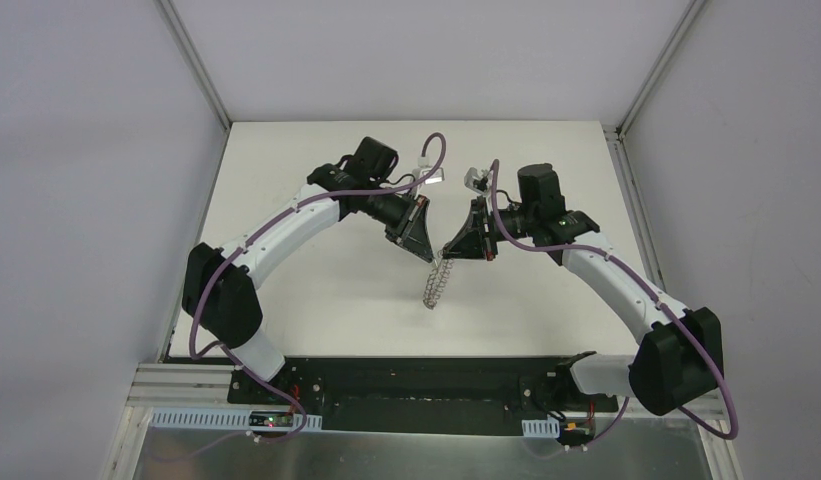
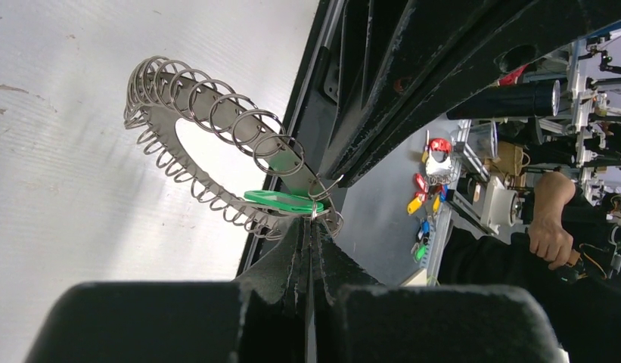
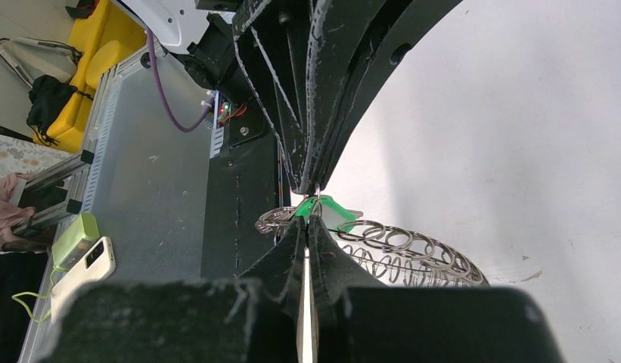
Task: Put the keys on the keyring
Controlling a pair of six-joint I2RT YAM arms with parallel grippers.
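The keyring [image 1: 435, 283], a flat grey ring fringed with wire loops, hangs edge-on over the white table [image 1: 316, 300] from the point where both grippers meet. My left gripper [image 1: 427, 256] is shut, its tips [image 2: 313, 219] pinching a small wire loop at the keyring's [image 2: 216, 113] rim. The key's green head [image 2: 283, 201] lies flat across the ring just beyond those tips. My right gripper [image 1: 448, 250] is shut too, its tips [image 3: 307, 219] closed at the green key [image 3: 322, 206], with the keyring's loops [image 3: 398, 242] fanning out to the right. The key's metal blade is hidden.
The black base plate [image 1: 416, 385] runs along the table's near edge. White walls with metal posts enclose the table. Off the table, several coloured key tags [image 2: 424, 204] lie on a grey surface and a person's hand [image 2: 549, 234] shows at the right.
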